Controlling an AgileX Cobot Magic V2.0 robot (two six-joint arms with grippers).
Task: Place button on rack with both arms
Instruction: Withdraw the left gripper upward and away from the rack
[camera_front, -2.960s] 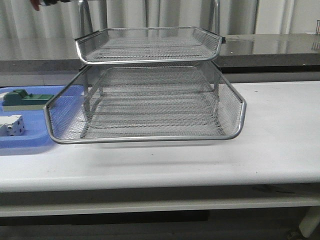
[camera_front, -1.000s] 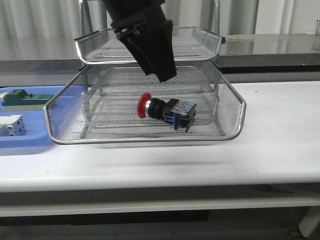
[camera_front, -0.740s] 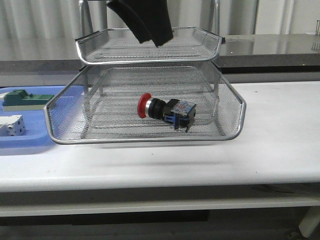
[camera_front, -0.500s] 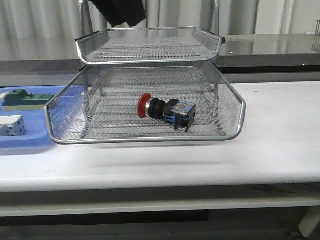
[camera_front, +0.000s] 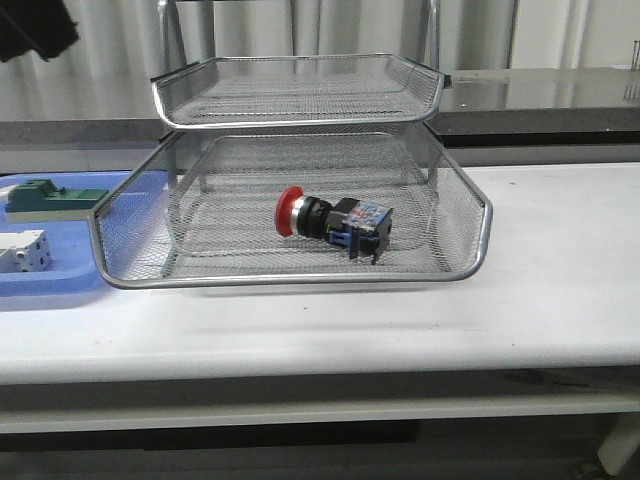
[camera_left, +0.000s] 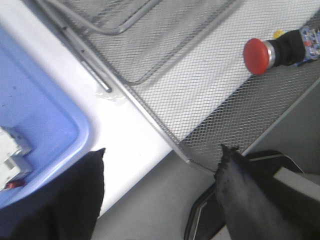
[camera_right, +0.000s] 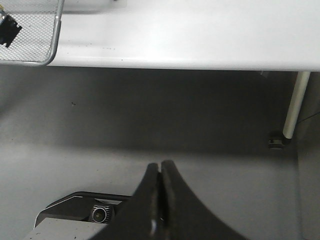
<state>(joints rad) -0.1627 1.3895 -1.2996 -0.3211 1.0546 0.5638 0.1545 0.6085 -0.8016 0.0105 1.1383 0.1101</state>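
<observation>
The button (camera_front: 330, 224) lies inside the rack (camera_front: 290, 275), placement apparently complete; left gripper (camera_left: 160, 192) released, right gripper (camera_right: 160, 192) clenched empty.

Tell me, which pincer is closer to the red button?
Left. The left pincer hangs open just off the rack's edge, button in view; the right pincer is shut, out past the table edge.

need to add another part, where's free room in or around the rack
Top tier of the rack is bare. The lower tray is open left of the button, toward its left wall. The white table right of the rack is bare too. The blue tray on the left already holds parts.
</observation>
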